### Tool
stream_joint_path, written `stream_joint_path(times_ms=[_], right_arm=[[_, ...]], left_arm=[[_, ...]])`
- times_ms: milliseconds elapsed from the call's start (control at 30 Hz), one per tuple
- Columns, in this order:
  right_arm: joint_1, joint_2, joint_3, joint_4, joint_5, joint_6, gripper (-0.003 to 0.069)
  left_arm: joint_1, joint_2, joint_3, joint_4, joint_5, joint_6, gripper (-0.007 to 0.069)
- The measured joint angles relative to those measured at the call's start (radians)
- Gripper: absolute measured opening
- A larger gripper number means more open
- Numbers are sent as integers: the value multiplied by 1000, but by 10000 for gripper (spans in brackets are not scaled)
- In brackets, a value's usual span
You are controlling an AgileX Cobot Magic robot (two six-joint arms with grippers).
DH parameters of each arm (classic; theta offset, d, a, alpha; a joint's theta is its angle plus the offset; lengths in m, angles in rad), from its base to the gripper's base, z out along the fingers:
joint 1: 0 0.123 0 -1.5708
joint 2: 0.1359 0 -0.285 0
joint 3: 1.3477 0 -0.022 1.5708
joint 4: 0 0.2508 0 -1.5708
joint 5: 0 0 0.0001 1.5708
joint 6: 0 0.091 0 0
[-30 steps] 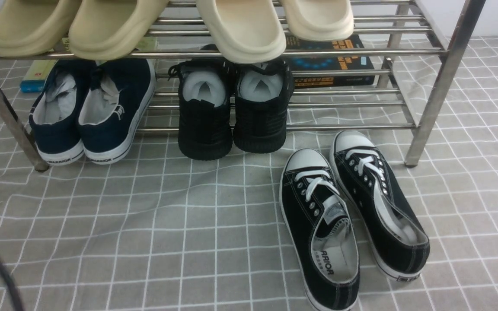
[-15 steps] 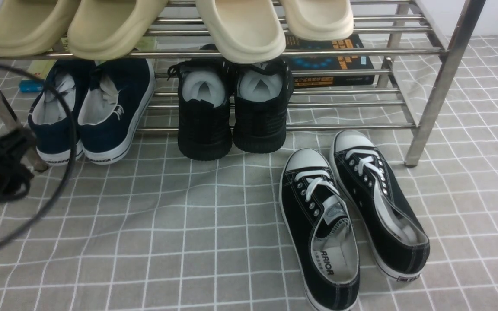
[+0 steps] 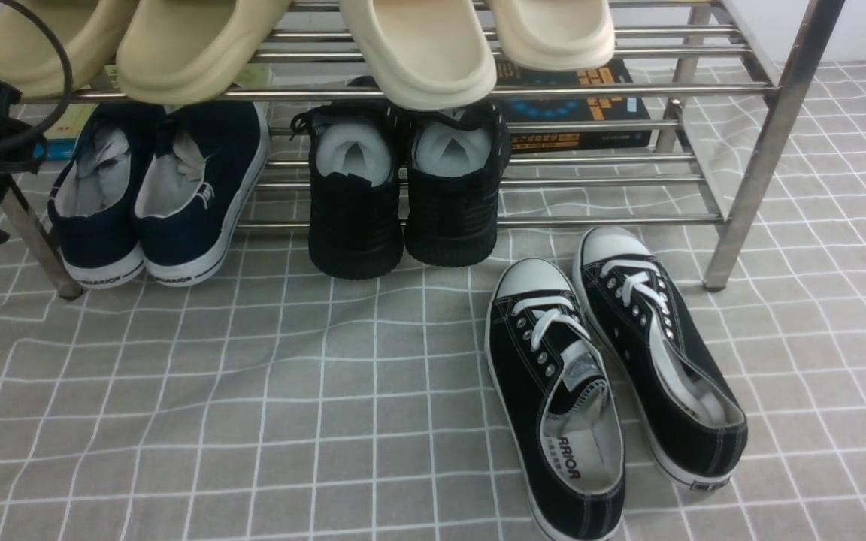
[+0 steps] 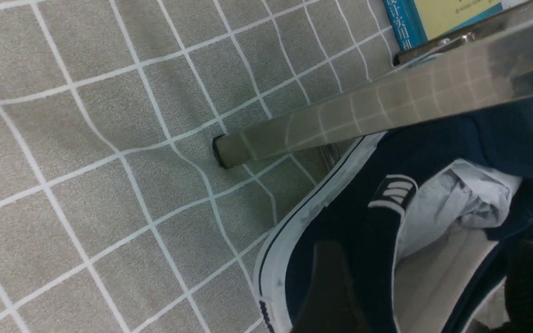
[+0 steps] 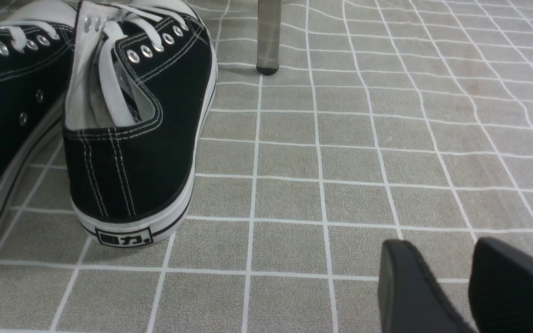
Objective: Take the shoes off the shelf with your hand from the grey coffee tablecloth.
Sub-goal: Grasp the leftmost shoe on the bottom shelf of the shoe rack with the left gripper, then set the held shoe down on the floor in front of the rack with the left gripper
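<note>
At the left end of the silver shoe rack (image 3: 632, 91), I am hovering with my left gripper (image 4: 426, 286), its fingers standing wide apart with nothing gripped between them. The navy slip-ons (image 3: 200, 188) are sitting side by side on the lower tier, toes pointing away from me, white heels facing me, and in my left wrist view one of them is showing between my fingertips; whether I am touching it, I cannot tell. My right gripper (image 5: 447, 277) is hanging over the grey gridded cloth (image 3: 373, 421), empty, its fingers parted. Beside the slip-ons, the all-black sneakers (image 3: 403, 188) are resting on the same tier. The lace-up sneakers with white toe caps (image 3: 561, 398) are lying on the cloth in front of the rack's right part. Above, beige clogs (image 3: 192, 52) are occupying the upper tier.
</note>
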Motion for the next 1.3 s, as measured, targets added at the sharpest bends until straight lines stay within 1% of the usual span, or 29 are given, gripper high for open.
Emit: stream_joint_path(times_ms=[167, 300, 400, 500, 600, 667, 733, 767, 800, 833, 867, 900, 967, 1100, 1133, 1200, 1300], right_arm=[[0, 0, 0, 0, 0, 0, 235], [0, 0, 0, 0, 0, 0, 236], [0, 0, 0, 0, 0, 0, 236], [0, 0, 0, 0, 0, 0, 237], [0, 0, 0, 0, 0, 0, 237], [0, 0, 0, 0, 0, 0, 237], [0, 0, 0, 0, 0, 0, 237], [0, 0, 0, 0, 0, 0, 237], [0, 0, 0, 0, 0, 0, 237], [0, 0, 0, 0, 0, 0, 237], [0, 0, 0, 0, 0, 0, 237], [0, -1, 0, 0, 0, 0, 237], [0, -1, 0, 0, 0, 0, 237], [0, -1, 0, 0, 0, 0, 237], [0, -1, 0, 0, 0, 0, 237], [0, -1, 0, 0, 0, 0, 238], [0, -1, 0, 0, 0, 0, 238]], left_arm=[[0, 63, -7, -5, -16, -18, 503], [0, 113, -9, -41, -54, -26, 503], [0, 165, -10, -61, -118, -26, 503], [0, 182, -10, -61, -121, -26, 503], [0, 207, -10, -61, -120, -26, 484], [0, 222, -10, -61, -107, -26, 421], [0, 226, -10, -61, -91, -21, 316], [0, 226, -10, -61, -90, -18, 304], [0, 226, -10, -61, -74, -6, 204], [0, 226, -10, -61, -66, 6, 139], [0, 226, -10, -61, -65, 8, 127], [0, 224, -10, -62, -48, 26, 64], [0, 209, -10, -68, -18, 46, 41], [0, 166, -10, -68, 49, 76, 41], [0, 135, -10, -59, 99, 90, 41], [0, 111, -10, -50, 128, 101, 41], [0, 41, -10, -30, 251, 166, 41]])
